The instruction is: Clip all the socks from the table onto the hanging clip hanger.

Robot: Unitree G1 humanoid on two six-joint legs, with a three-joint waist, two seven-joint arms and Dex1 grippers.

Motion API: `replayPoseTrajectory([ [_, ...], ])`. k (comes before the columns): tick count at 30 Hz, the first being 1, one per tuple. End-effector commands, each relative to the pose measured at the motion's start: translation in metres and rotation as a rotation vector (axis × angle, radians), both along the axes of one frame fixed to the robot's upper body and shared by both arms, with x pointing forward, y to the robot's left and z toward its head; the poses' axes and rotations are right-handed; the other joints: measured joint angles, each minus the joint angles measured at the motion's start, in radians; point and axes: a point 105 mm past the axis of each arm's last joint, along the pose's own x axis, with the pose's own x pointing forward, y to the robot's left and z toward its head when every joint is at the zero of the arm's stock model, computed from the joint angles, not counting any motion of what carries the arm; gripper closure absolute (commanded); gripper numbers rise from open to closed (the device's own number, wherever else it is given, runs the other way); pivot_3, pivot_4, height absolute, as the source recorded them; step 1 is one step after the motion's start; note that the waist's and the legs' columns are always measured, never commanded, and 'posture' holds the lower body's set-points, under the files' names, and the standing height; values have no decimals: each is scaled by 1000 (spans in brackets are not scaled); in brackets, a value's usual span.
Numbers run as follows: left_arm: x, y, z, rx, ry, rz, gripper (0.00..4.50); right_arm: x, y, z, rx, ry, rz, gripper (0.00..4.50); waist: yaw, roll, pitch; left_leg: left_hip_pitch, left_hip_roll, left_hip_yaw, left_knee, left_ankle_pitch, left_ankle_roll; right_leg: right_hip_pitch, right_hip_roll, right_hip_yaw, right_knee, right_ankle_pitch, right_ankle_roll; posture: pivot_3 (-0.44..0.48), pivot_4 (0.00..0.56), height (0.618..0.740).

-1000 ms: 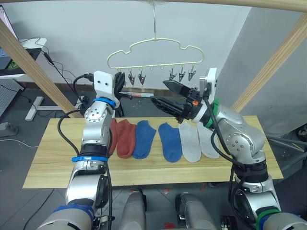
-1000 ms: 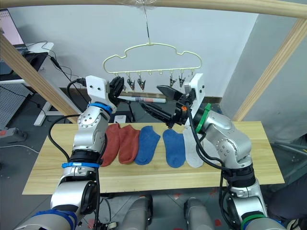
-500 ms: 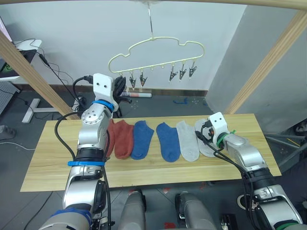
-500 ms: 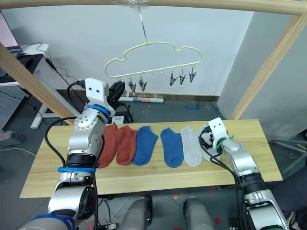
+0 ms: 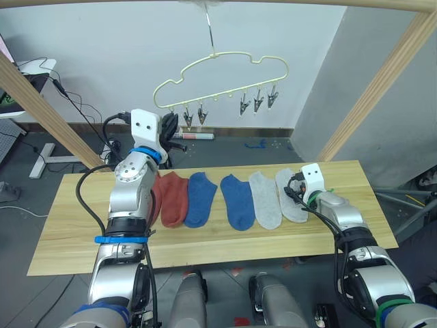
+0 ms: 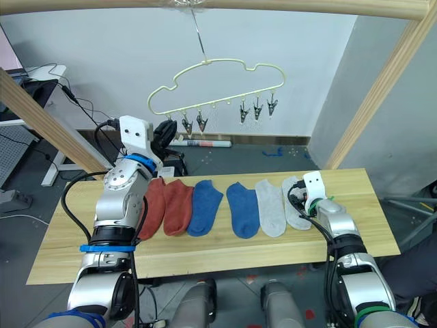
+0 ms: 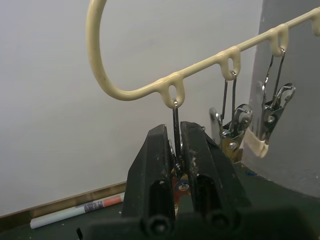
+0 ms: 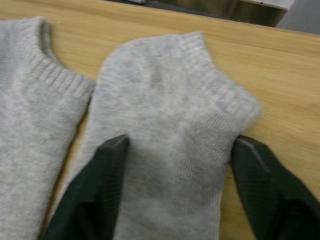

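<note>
My left gripper [image 7: 176, 150] is up at the clip hanger [image 5: 220, 73], fingers pinched nearly shut on the leftmost metal clip [image 7: 176, 131]. The other clips hang free along the bar to the right. Hanger dangles by its hook from the wooden pole [image 5: 218, 3], above the far edge of the table [image 5: 68, 225].

Six socks lie flat in a row on the table, none on the hanger. Left to right: two rust-red socks [image 5: 174, 197] overlapping, partly behind my left forearm; two blue socks [image 5: 202, 199] just apart; two light grey socks [image 5: 264, 199] side by side.

My right gripper [image 8: 175, 165] is down on the table at the rightmost grey sock [image 8: 165, 150], fingers spread wide, one on each side of the sock, straddling it across its width. Fingertips sit at the fabric edges; nothing gripped.

White marker-like tube [image 5: 194, 135] lies on the floor beyond the table, under the hanger.
</note>
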Motion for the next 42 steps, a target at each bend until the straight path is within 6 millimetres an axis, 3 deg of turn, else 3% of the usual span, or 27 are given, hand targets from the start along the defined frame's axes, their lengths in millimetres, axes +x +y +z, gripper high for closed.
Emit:
replayPoseTrajectory([
  [1,-6,10,8,-2,-27,26,4470,-12,-8,-15,-18,43,1,2667,1,0,0,0,0,0,0,0,0,0,0,0,0,0,0,61,264,740],
  [6,-7,13,7,-32,-9,32,4470,-17,-13,-12,-29,19,11,4442,3,0,0,0,0,0,1,0,0,0,0,0,0,0,0,57,258,740],
  [9,-6,6,2,-130,59,-31,4470,-18,-10,9,-34,-59,70,4478,4,0,0,0,0,0,1,0,0,0,0,0,0,0,0,53,259,740],
  [12,-6,3,0,-281,137,-104,4470,-23,7,43,54,-138,148,4478,1,0,0,0,0,0,0,0,0,-1,0,0,0,0,0,50,262,740],
  [15,-8,5,-4,-517,264,-212,4470,-41,50,90,223,-192,309,4478,-14,0,1,-1,1,2,0,0,0,-3,1,2,3,0,0,42,267,740],
  [18,-17,-1,2,-666,359,-365,4470,-62,93,120,377,-168,455,4478,-22,0,1,0,2,-3,0,0,0,-3,4,1,3,0,0,25,267,740],
  [23,-36,-7,17,-769,450,-535,4470,-87,167,142,606,-72,684,4478,-21,0,1,-1,3,-4,0,0,0,-3,5,0,3,0,0,16,263,740],
  [26,-44,-9,28,-796,463,-593,4470,-90,192,147,649,-45,749,4478,-15,0,1,-2,2,-3,0,0,0,-4,2,-1,2,0,0,26,260,740],
  [32,-54,-18,31,-809,480,-640,4470,-88,211,165,698,-70,790,4478,6,-2,2,-6,-1,-3,2,0,0,-4,-2,-2,1,0,0,45,258,740],
  [42,-60,-15,30,-825,482,-627,4470,-90,211,182,743,-85,818,4478,5,-3,3,-6,0,-4,2,0,-1,-5,-1,-3,1,2,-3,54,264,740],
])
